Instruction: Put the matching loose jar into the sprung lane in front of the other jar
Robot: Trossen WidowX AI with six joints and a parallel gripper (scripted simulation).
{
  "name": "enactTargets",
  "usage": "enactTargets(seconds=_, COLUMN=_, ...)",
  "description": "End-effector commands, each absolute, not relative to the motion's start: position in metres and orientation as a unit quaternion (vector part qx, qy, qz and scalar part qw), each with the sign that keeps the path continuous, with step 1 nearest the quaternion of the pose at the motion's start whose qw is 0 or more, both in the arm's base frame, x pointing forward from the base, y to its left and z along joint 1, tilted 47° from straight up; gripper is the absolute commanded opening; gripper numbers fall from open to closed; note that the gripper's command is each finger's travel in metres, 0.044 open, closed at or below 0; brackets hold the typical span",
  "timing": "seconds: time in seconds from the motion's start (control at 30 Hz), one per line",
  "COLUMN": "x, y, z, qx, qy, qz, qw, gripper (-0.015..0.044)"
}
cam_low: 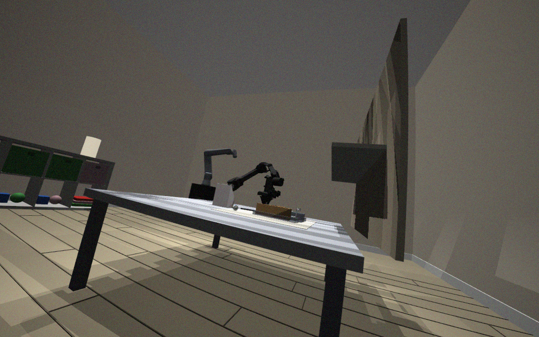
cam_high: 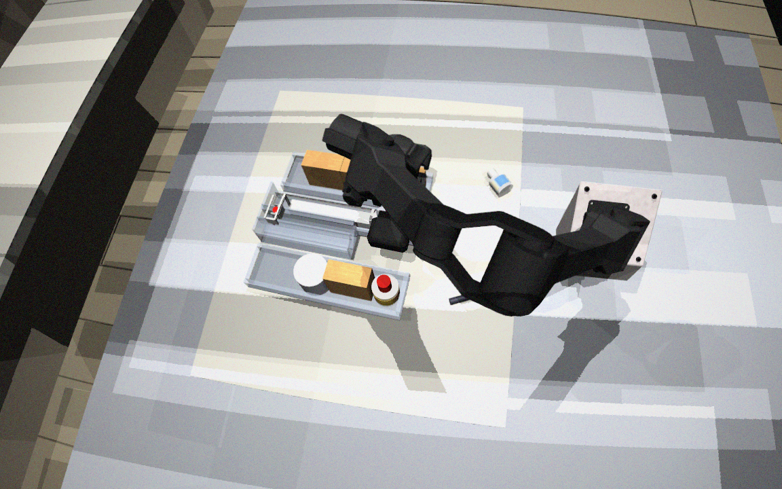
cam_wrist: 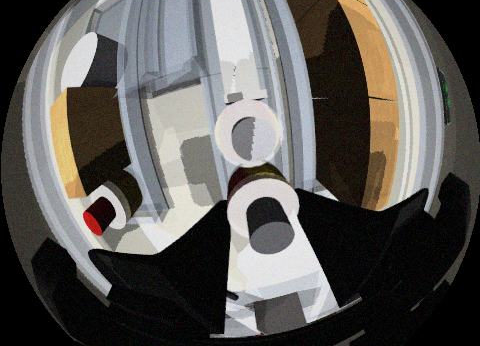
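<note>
My gripper [cam_wrist: 260,201] [cam_low: 265,201] is shut on a jar with a white shoulder, a dark grey cap [cam_wrist: 271,238] and a dark red and yellow body. The jar stands roughly upright at the front of the sprung lane [cam_wrist: 225,26] [cam_high: 320,214]. Directly behind it in the lane is a jar [cam_wrist: 223,131] with a white shoulder and grey cap. The white pusher plate [cam_wrist: 247,97] is just behind that jar. The held jar's base and the low front stop are hidden, so I cannot tell whether it touches the lane floor. In the top view the arm covers both jars.
A side tray [cam_high: 272,267] holds a white cylinder [cam_high: 310,270] [cam_wrist: 77,63], a wooden block [cam_high: 347,270] [cam_wrist: 60,141] and a red-capped jar [cam_high: 384,282] [cam_wrist: 115,203]. Wooden blocks [cam_high: 324,167] [cam_wrist: 385,86] stand along the other side. A blue-labelled bottle [cam_high: 500,182] lies near the base.
</note>
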State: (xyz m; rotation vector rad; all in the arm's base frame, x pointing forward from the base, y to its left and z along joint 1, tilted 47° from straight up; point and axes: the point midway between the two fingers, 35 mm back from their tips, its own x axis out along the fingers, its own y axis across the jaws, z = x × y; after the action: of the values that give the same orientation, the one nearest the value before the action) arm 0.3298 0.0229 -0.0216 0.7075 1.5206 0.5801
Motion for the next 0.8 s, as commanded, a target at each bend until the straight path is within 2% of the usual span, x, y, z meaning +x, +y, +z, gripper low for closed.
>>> enactTargets(seconds=0.0, x=0.3372, y=0.0215, z=-0.0194, qx=0.308, qy=0.655, qz=0.256, qw=0.641, gripper=0.0)
enactTargets(seconds=0.77, x=0.3396, y=0.0219, z=-0.0201, qx=0.308, qy=0.655, qz=0.256, qw=0.641, gripper=0.0)
